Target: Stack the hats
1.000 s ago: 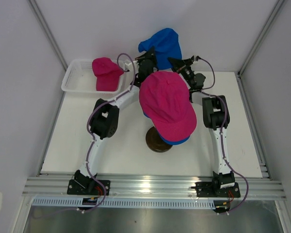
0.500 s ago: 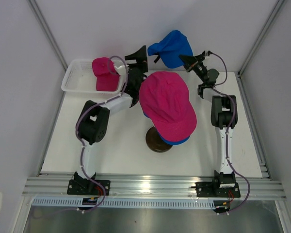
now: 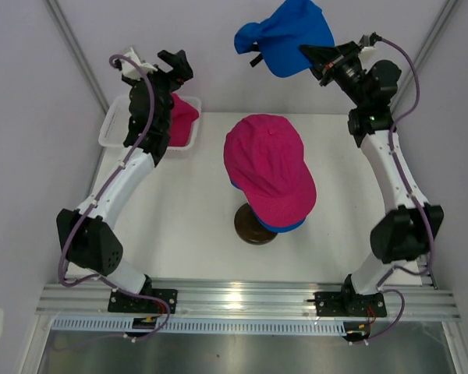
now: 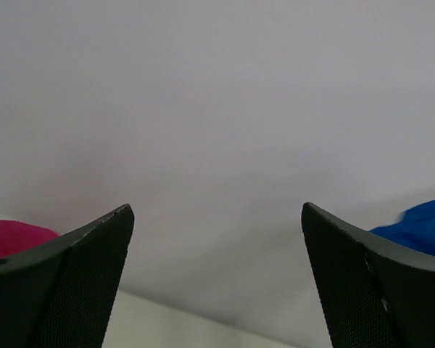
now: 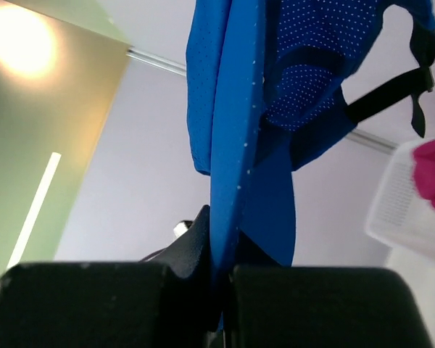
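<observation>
Two blue hats (image 3: 287, 35), two magenta hats (image 3: 269, 167), one basket (image 3: 107, 134)

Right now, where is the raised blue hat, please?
Top view, far side, right: the blue hat hangs from the right gripper, beyond the stacked pink hat.

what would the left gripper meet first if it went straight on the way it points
Probably the back wall: the left gripper shows little else between its open jaws in its wrist view; depth is unclear.
</observation>
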Controlling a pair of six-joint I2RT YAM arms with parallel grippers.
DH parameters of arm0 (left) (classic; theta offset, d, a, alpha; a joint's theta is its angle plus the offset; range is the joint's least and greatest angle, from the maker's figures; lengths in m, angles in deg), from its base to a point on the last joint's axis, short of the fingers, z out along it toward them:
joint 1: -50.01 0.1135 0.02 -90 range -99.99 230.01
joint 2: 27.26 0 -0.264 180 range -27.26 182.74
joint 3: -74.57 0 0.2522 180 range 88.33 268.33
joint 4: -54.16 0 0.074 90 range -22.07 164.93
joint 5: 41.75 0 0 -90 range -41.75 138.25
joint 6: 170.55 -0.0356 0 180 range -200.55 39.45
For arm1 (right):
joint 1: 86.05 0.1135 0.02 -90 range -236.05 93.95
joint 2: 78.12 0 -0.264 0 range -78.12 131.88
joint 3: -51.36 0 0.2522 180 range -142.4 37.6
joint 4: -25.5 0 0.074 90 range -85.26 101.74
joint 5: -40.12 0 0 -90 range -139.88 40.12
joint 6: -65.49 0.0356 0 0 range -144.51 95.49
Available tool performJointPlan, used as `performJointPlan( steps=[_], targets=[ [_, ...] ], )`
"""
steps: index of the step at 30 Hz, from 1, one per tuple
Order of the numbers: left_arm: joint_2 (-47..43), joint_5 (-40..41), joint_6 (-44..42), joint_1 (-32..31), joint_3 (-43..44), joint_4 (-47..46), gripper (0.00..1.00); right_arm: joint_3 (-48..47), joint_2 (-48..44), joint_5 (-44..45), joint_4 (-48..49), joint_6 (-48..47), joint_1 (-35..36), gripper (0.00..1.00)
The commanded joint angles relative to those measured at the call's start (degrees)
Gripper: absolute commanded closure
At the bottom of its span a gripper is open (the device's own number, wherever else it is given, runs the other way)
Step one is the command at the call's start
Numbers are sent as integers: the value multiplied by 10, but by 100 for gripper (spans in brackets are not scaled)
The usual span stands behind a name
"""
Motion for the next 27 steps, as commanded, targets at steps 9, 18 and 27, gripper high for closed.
performJointPlan(
  steps=[9, 18, 27],
  targets=[
    [-77, -86, -273, 18, -67, 119, 0, -39, -117, 206, -168, 163, 127, 100],
    [-154, -269, -184, 62, -61, 160, 1, -55, -135, 284, -238, 64, 223, 100],
    [-169, -246, -116, 83, -88, 164, 0, 2, -203, 309, -246, -1, 290, 100]
  ],
)
